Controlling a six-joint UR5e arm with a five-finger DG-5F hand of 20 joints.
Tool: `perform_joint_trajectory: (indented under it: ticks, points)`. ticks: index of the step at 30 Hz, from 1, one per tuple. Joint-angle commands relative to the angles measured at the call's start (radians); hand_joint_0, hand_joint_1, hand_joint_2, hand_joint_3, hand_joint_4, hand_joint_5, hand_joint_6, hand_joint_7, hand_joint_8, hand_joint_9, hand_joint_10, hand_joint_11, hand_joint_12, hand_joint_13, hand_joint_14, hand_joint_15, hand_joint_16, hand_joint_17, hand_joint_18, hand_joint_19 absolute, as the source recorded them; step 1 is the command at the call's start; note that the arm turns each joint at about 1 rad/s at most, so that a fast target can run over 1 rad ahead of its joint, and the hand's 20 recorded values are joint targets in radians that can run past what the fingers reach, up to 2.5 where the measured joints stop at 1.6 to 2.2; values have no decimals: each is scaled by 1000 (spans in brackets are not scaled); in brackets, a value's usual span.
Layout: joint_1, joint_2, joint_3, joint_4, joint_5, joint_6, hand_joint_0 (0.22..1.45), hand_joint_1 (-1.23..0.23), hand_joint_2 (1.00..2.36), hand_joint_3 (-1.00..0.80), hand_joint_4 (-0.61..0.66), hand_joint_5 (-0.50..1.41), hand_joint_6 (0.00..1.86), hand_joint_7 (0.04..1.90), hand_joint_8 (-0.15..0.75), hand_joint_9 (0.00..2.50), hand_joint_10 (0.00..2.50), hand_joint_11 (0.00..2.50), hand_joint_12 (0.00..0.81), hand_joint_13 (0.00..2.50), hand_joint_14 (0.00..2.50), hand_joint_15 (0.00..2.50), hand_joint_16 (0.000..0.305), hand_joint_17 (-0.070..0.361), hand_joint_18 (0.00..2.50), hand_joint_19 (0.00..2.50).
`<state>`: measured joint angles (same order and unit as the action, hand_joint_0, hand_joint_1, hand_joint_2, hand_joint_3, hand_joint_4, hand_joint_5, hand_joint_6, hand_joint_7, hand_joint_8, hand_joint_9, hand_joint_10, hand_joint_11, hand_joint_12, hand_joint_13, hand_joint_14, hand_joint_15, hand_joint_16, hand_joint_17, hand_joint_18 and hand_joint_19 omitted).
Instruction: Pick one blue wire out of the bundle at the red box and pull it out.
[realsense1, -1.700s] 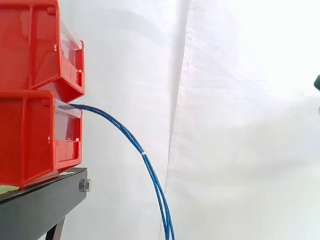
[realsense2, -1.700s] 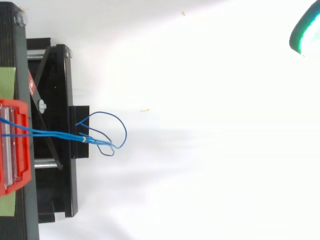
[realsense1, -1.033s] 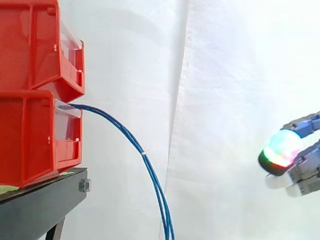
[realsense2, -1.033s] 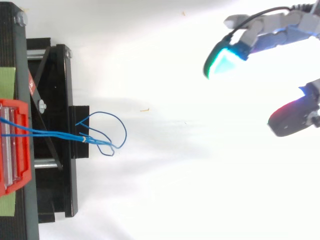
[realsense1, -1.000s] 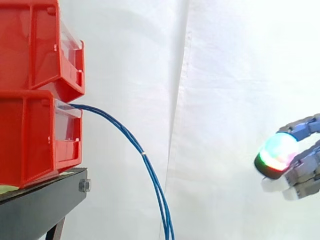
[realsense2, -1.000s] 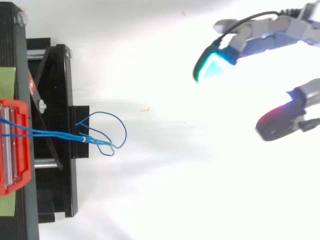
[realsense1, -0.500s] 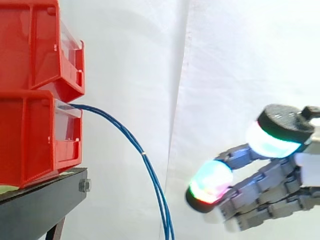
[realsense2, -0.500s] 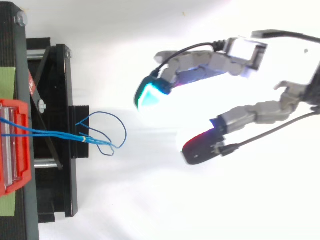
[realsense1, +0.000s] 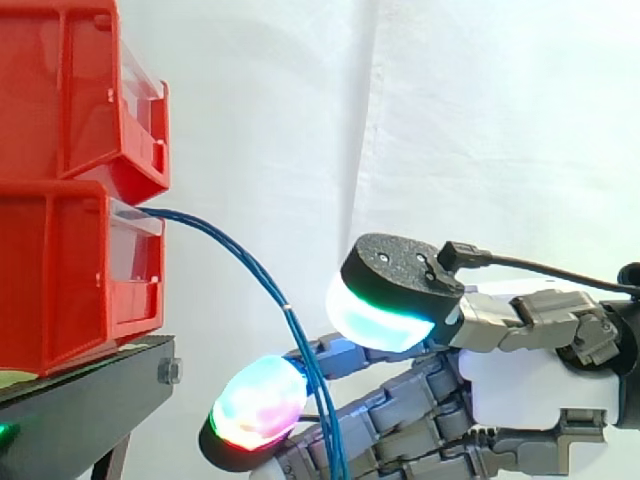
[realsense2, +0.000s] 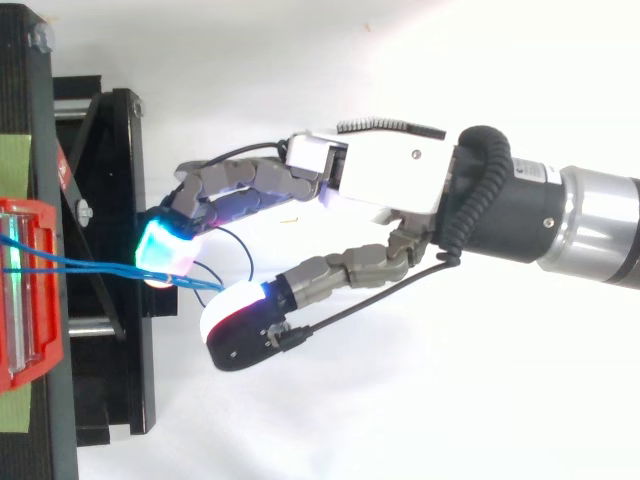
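Red plastic bins (realsense1: 60, 270), 2 stacked at the black stand's (realsense1: 90, 410) edge; thin blue wires (realsense1: 285, 303) droop before white curtain (realsense1: 480, 120); hand (realsense2: 390, 180) spread wide, wires between thumb and fingers.

From my side view, the stacked red bins (realsense1: 60, 280) and the black stand (realsense1: 90, 415) under them wall off the left, so I see no way through there. The blue wires (realsense1: 235, 258) arch out of the lower bin's front and hang down across the hand (realsense1: 520, 385), running between its spread fingers (realsense2: 165, 250) and thumb. Right of the wires, before the white curtain (realsense1: 500, 120), I have open room, and also above the wires beside the upper bin
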<state>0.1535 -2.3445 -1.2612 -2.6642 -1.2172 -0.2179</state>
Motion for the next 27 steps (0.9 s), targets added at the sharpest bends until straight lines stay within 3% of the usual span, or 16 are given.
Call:
perform_joint_trajectory:
  ticks: [1,8,10,14,19,27]
  points:
    - [6,-15,5,41,4,-6,547,-626,1000,-488,286,-122,503,925,261,596,7,159,358,203,4,113,63,141,49,305]
    - [12,-21,9,64,4,-6,572,-648,1006,-407,255,-100,501,1174,262,607,9,209,353,213,5,122,62,138,64,302]
    - [14,-21,29,56,5,-3,580,-650,1008,-382,249,-99,506,1202,262,611,9,222,351,218,5,131,61,138,70,317]
    - [14,-21,51,37,2,2,587,-654,1010,-363,246,-108,550,1127,257,609,11,228,351,225,5,132,60,135,75,314]
    - [11,-21,79,-13,1,6,578,-647,1007,-395,270,-103,500,1175,258,613,9,231,354,226,5,132,60,135,77,326]
    - [-3,-21,79,-20,-5,14,570,-637,1007,-403,368,-115,503,985,261,646,9,218,358,236,6,135,60,136,87,324]
